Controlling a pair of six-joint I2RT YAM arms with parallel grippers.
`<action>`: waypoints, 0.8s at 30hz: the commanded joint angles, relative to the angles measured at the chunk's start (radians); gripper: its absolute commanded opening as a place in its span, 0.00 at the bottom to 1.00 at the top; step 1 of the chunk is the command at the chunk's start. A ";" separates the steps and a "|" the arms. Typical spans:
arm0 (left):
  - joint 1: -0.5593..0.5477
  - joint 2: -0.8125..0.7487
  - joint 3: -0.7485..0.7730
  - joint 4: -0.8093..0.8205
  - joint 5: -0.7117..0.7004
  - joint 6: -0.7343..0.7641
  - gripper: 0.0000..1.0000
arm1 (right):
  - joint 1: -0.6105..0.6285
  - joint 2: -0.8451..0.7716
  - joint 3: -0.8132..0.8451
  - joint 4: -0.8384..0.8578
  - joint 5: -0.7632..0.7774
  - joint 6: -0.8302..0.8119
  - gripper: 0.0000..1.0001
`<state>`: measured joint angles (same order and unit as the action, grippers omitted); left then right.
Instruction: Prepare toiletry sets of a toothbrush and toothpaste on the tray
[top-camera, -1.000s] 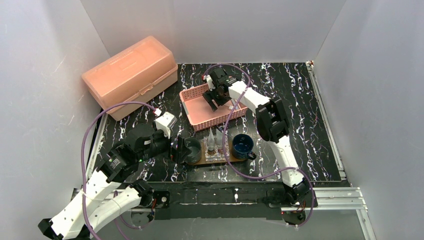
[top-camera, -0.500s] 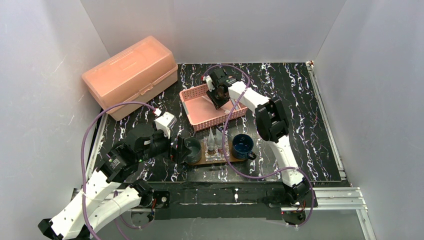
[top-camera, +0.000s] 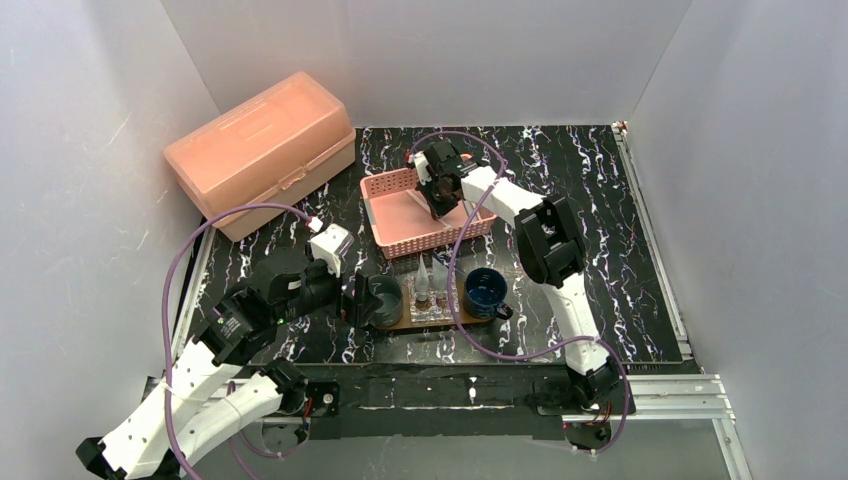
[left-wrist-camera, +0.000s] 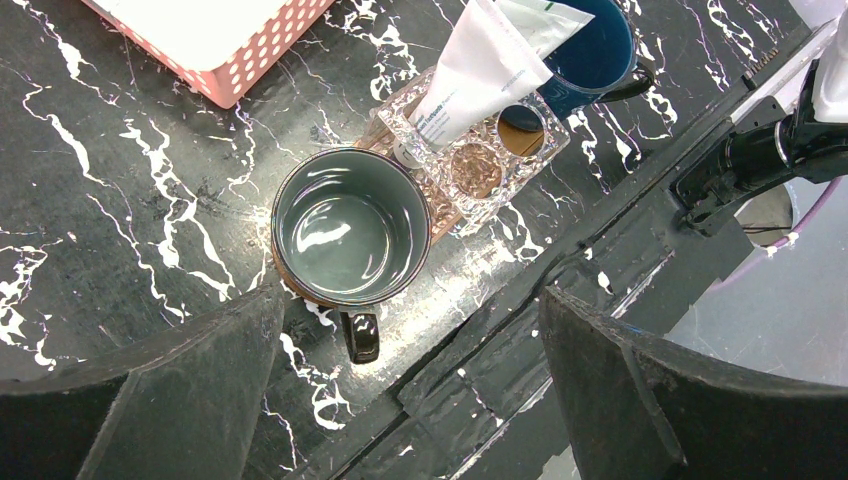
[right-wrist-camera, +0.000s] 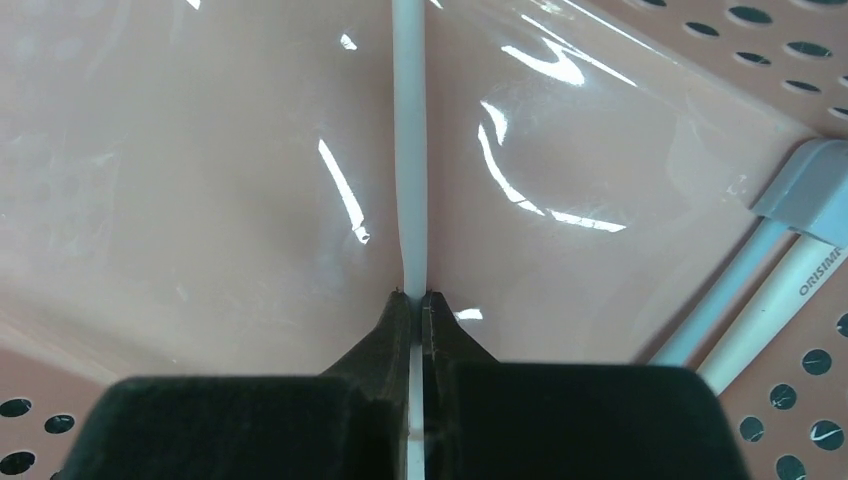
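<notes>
pink lidded box (top-camera: 262, 150): far left corner of the black marbled table (top-camera: 600, 260), lid down, well apart from both arms.

left gripper (left-wrist-camera: 410, 300): jaws spread wide and holding nothing. It hangs well above the table top, at the near left of the table. The grey-green mug sits in front of the gap between the fingers, not touched.

grey-green mug (left-wrist-camera: 351, 226): upright, handle toward the near edge, just left of the clear holder.

tray (top-camera: 452, 321): brown board lying left to right near the front of the table. Only its near edge shows, under the holder and the mugs.

clear holder (left-wrist-camera: 480, 165): small square cut-glass box on the tray, between the two mugs.

toothpaste tube (left-wrist-camera: 480, 70): white, cap down in the holder, flat end up and tilted. From above, a second tube stands beside it.

blue mug (left-wrist-camera: 590, 50): right of the holder, at the tray's right end.

pink basket (top-camera: 425, 215): behind the tray, set at a slant.

right gripper (right-wrist-camera: 416, 300): down inside the basket, jaws pinched narrow on the toothbrush.

toothbrush (right-wrist-camera: 410, 150): thin white handle running straight away from the fingertips over the basket floor.

spare toothbrushes (right-wrist-camera: 760, 290): two more lie side by side at the basket's right wall, apart from the grip.
</notes>
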<state>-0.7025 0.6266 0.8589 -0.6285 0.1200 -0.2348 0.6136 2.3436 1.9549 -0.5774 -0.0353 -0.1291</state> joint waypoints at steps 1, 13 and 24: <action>-0.002 -0.004 -0.006 0.012 0.013 0.012 0.99 | 0.021 -0.025 -0.076 -0.036 -0.051 0.016 0.01; -0.002 0.003 -0.006 0.012 0.016 0.012 0.99 | 0.047 -0.199 -0.182 0.076 -0.041 0.035 0.01; -0.002 0.011 -0.006 0.012 0.017 0.012 0.99 | 0.057 -0.371 -0.271 0.215 0.015 0.041 0.01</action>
<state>-0.7025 0.6342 0.8589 -0.6285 0.1238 -0.2348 0.6678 2.0682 1.6974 -0.4587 -0.0441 -0.0978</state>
